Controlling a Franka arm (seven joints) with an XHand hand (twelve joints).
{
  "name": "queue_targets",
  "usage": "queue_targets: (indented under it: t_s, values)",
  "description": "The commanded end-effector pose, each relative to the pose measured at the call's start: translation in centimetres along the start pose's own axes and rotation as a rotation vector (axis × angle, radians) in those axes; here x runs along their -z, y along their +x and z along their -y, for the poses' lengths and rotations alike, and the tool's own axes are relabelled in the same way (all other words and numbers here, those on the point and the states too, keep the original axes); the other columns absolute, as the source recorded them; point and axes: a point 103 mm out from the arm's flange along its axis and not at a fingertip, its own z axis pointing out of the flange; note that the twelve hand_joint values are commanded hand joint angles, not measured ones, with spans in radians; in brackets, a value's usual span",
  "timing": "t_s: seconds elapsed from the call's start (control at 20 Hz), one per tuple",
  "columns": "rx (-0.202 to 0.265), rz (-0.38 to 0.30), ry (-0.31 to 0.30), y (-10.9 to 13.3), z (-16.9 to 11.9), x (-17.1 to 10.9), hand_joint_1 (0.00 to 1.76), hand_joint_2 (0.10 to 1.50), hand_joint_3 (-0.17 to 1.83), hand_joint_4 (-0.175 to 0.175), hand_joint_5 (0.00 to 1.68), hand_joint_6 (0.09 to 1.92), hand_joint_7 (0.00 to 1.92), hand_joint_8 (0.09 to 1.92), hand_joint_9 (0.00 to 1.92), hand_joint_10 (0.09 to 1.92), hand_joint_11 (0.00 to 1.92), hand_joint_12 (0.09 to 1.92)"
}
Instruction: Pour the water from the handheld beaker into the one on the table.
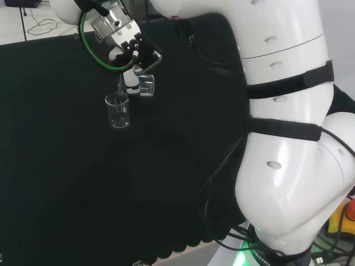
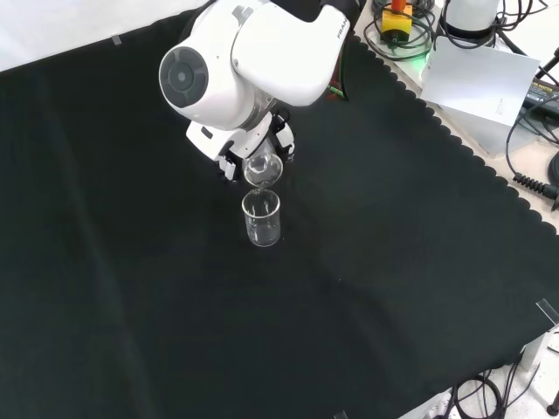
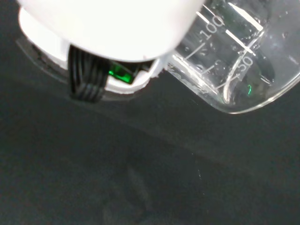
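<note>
Black cloth (image 2: 393,262) covers the worktop, its scalloped edge toward cables and a paper sheet at the front view's right. Just below the hand (image 1: 128,47) in the head view stands the table beaker (image 1: 117,110), upright and mouth up; whether it holds water I cannot tell. The hand's fingers are curled round the handheld beaker (image 1: 147,85), which is tipped steeply, its mouth toward the table beaker's rim. In the wrist view a little water sits toward its closed base.

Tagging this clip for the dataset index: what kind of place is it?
Likely a robotics lab bench set up for labware handling: black cloth over the bench, a hand tilting a clear graduated beaker over a second beaker, cables and equipment at the edge.
</note>
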Motion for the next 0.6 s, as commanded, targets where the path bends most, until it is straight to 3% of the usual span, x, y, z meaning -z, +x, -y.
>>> queue_targets:
  t_s: [0.05,0.6]
  values:
    - [-0.014,0.036,0.023,0.2,-0.2,0.07,1.31,0.59,0.84,-0.175,1.18,0.89,1.24,0.87,1.48,0.82,1.18,0.75]
    - [-0.024,0.075,0.043,0.57,-0.47,0.38,1.31,0.59,0.85,-0.175,1.18,0.9,1.24,0.88,1.47,0.83,1.18,0.75]
